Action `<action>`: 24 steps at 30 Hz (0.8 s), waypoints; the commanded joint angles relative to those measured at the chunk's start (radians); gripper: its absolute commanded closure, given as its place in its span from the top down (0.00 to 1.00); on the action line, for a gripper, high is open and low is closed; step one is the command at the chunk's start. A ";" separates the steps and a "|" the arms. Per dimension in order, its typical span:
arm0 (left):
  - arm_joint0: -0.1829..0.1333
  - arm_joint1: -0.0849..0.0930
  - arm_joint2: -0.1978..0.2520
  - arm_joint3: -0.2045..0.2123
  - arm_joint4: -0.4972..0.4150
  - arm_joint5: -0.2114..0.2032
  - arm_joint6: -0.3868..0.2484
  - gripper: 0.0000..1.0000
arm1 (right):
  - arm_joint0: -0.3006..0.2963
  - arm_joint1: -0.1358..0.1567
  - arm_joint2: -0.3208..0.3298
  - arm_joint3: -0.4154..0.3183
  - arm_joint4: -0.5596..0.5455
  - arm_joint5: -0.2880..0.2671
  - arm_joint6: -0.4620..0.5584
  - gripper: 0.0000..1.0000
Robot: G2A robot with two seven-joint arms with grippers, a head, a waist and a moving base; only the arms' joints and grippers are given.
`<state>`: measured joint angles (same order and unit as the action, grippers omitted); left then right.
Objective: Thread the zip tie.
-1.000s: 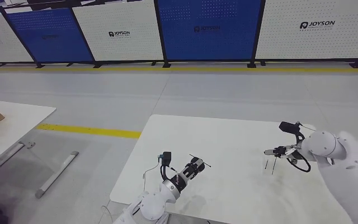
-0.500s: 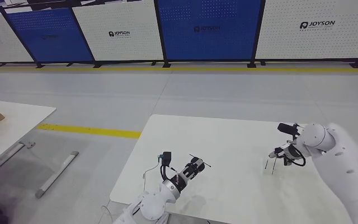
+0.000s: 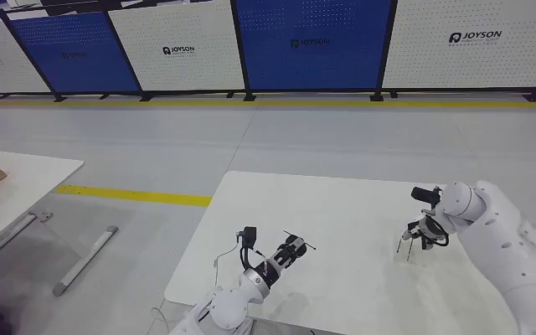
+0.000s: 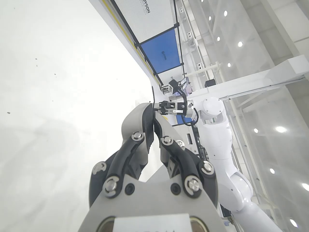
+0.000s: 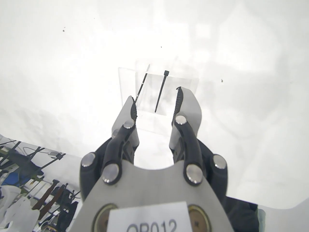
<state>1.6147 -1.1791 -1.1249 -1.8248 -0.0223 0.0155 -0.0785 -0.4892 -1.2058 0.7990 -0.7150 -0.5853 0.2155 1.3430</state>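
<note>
**Hovering right gripper (image 5: 155,96) over clear holder (image 5: 126,83), pick not yet made**

Right gripper has its fingers spread wide with nothing between them, poised over the clear holder on the right half of the table (image 3: 335,201). Two ties sit in the holder. The headed zip tie (image 5: 161,90) has its square head at the end away from the gripper and its tail toward it, long axis roughly along the gripper's reach. The second zip tie (image 5: 142,85) is just beside it, nearly parallel, with its near end by one pad. Cannot tell if they stand fully upright.

Left gripper (image 4: 152,108) has its pads pressed together, pinching the held zip tie (image 4: 152,94). The strip pokes out past the fingertips. In the top view it lies crosswise to the fingers, over the left front of the table, well apart from the holder.

Likely step: take one tie. Centre the jaws on the headed one only and keep the second outside the pads. Close on mid strip, then draw it out along its own length so the holder doesn't tip.
</note>
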 commanded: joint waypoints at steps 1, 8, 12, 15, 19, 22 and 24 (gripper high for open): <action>0.000 0.000 0.000 0.000 0.000 0.000 0.000 0.00 | 0.009 -0.008 -0.010 0.016 0.000 0.001 0.002 0.35; 0.000 0.000 0.000 0.000 0.000 0.000 0.000 0.00 | 0.036 -0.040 -0.042 0.086 0.007 0.007 -0.007 0.30; 0.000 0.000 0.000 0.000 0.000 0.000 0.000 0.00 | 0.050 -0.060 -0.065 0.126 -0.003 0.019 -0.010 0.29; 0.000 0.000 0.000 0.000 0.000 0.000 0.000 0.00 | 0.060 -0.075 -0.079 0.155 -0.005 0.024 -0.017 0.28; 0.000 0.000 0.000 0.000 0.000 0.000 0.000 0.00 | 0.075 -0.092 -0.088 0.198 0.000 0.019 -0.027 0.24; 0.000 0.000 0.000 0.000 0.000 0.000 0.000 0.00 | 0.085 -0.104 -0.095 0.226 0.001 0.016 -0.033 0.16; 0.000 0.000 0.000 0.000 0.000 0.000 0.000 0.00 | 0.092 -0.113 -0.099 0.247 0.002 0.016 -0.038 0.13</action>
<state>1.6147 -1.1791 -1.1249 -1.8248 -0.0223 0.0155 -0.0785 -0.4003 -1.3143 0.7022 -0.4792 -0.5836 0.2318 1.3072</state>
